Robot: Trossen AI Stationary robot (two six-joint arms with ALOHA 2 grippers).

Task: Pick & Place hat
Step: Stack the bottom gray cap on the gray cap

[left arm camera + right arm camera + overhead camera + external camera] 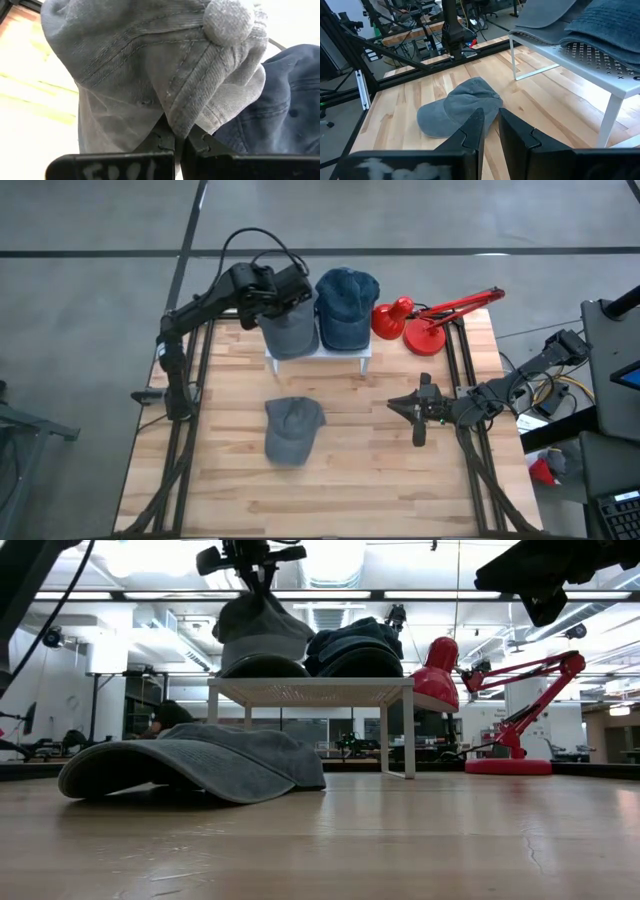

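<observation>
Hats: three; white rack (318,358), red lamp (430,320).
My left gripper (283,298) pinches the grey hat (289,328) on the rack beside the blue hat (347,308); a second grey hat (292,428) lies on the table; my right gripper (418,420), fingers nearly together, holds nothing.

A grey concrete floor (90,220) with dark seams surrounded the wooden table (330,470). Bright ceiling light strips (300,595) ran across the room, with cluttered workbenches (420,30) and cables beyond the table's far edge.

We see bright overhead ceiling strip lights (330,592) glaring in the low view; the pale wooden slatted bench (30,110) washes out in the left wrist view, where the nearby faded grey denim cap (150,60) stays sharp.
</observation>
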